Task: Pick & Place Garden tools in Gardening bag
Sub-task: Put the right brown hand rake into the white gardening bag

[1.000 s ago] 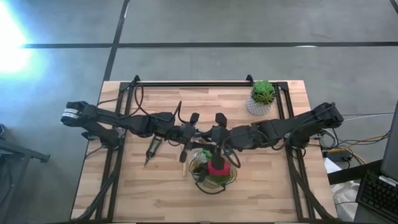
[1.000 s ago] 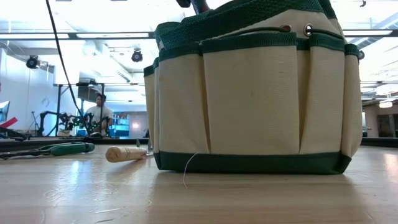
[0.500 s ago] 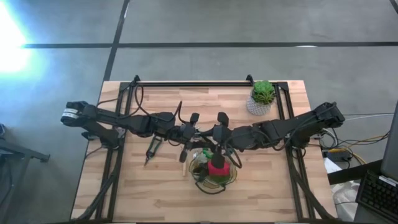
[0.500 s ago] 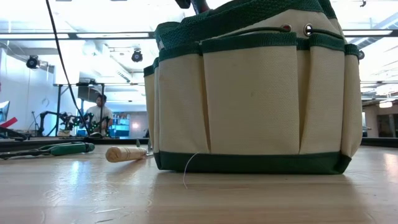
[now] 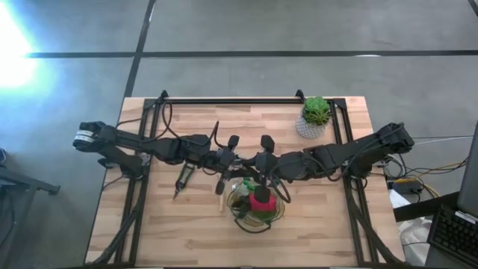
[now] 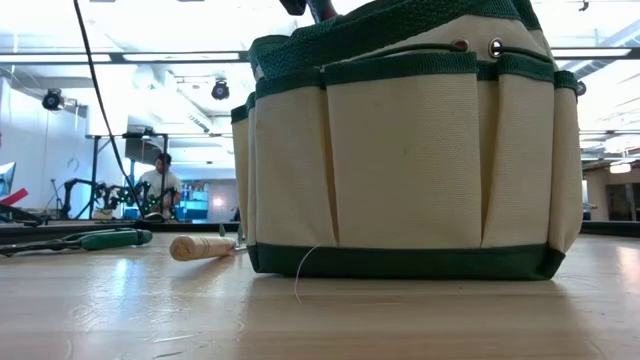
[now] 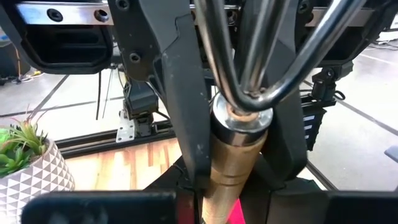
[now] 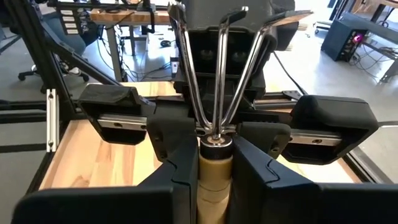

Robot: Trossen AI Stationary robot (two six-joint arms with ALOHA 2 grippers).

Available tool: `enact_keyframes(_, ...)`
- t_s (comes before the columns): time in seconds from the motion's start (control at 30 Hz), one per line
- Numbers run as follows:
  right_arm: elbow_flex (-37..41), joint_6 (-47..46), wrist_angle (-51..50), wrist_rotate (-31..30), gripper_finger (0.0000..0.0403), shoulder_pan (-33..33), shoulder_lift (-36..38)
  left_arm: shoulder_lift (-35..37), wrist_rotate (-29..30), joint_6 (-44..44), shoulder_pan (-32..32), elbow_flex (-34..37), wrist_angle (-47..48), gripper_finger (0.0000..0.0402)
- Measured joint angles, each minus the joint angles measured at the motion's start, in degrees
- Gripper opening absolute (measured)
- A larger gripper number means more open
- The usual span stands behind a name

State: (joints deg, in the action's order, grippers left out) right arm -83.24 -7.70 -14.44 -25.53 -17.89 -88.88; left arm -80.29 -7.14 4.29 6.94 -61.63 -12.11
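Note:
A wooden-handled rake with three metal prongs point(image 8: 214, 93) stands between my two grippers, which meet head-on over the far rim of the gardening bag point(image 5: 254, 208). My left gripper point(image 5: 237, 168) and my right gripper point(image 5: 252, 175) are both shut on its handle. The bag stands on the table and fills the low view point(image 6: 400, 150). A red item point(image 5: 261, 199) sticks up from the bag's mouth. Green-handled pruners point(image 5: 183, 179) and a wooden-handled tool point(image 5: 221, 187) lie on the table left of the bag. My left gripper has the rake's wooden handle point(image 7: 233, 168), just below the metal collar, between its two fingers point(image 7: 186, 124). The fingers come level from the table's left and lie across the handle. The prongs rise above the fingers; the handle's lower end is hidden. My right gripper has the same wooden handle point(image 8: 214, 165) pinched between its two fingers point(image 8: 177, 162), below the collar. The fingers come level from the table's right, across the handle. The rake stands upright with its prongs up; its lower end is out of view.
A green plant in a whitish patterned pot point(image 5: 315, 116) stands at the far right of the table and shows in the left wrist view point(image 7: 22, 162). Black frame rails run along the table's sides. A person sits far off in the room point(image 6: 158, 180).

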Motion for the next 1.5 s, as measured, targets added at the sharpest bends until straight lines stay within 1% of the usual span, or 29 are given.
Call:
enact_keyframes(0.07,0.0,0.2,0.0,0.0,0.0054,0.0,0.0,0.0,0.0,-0.8,0.0,0.0,0.1,0.0076)
enact_keyframes(0.17,0.0,0.8,-0.3,-1.0,0.0054,-0.3,0.1,0.0,-0.1,-1.4,0.0,0.0,0.2,0.0117)
enact_keyframes(0.27,0.0,0.8,-2.5,-3.6,0.0054,-1.2,1.2,0.0,0.0,-2.8,0.0,0.0,0.2,0.0153)
enact_keyframes(0.37,0.0,0.2,-5.9,-7.7,0.0054,-3.0,3.3,0.3,1.3,-5.8,0.0,0.0,0.6,0.0180)
enact_keyframes(0.5,0.0,-3.4,-14.2,-15.4,0.0054,-6.6,6.9,1.5,6.3,-6.9,0.1,0.0,4.9,0.0209)
enact_keyframes(0.6,0.1,-9.2,-21.7,-21.0,0.0054,-10.5,9.1,2.7,7.2,-6.9,0.0,0.0,7.6,0.0222)
enact_keyframes(0.7,0.9,-15.7,-27.5,-25.8,0.0054,-15.2,11.1,3.6,7.3,-6.9,0.0,0.0,9.4,0.0225)
enact_keyframes(0.77,2.3,-19.7,-29.4,-28.8,0.0054,-18.7,12.2,4.0,7.3,-6.9,0.0,0.0,9.5,0.0224)
enact_keyframes(0.9,7.8,-27.6,-29.5,-33.9,0.0054,-25.1,13.7,5.0,7.3,-6.9,0.0,0.0,10.4,0.0223)
enact_keyframes(1.1,19.4,-42.3,-26.1,-40.2,0.0054,-32.9,15.2,5.6,7.4,-7.2,0.0,0.0,11.2,0.0222)
enact_keyframes(1.2,26.0,-48.0,-20.0,-44.5,0.0054,-36.8,15.3,5.6,7.5,-7.3,0.0,0.0,12.0,0.0222)
enact_keyframes(1.33,33.9,-48.6,-7.4,-50.0,0.0054,-41.9,14.0,5.6,7.5,-7.3,0.0,0.0,12.3,0.0222)
enact_keyframes(1.43,38.6,-45.7,2.3,-54.7,0.0054,-44.9,12.7,5.6,7.8,-7.3,0.0,0.0,12.1,0.0222)
enact_keyframes(1.5,41.0,-44.4,6.4,-57.1,0.0054,-46.3,11.8,5.6,8.3,-7.2,0.0,0.0,11.8,0.0223)
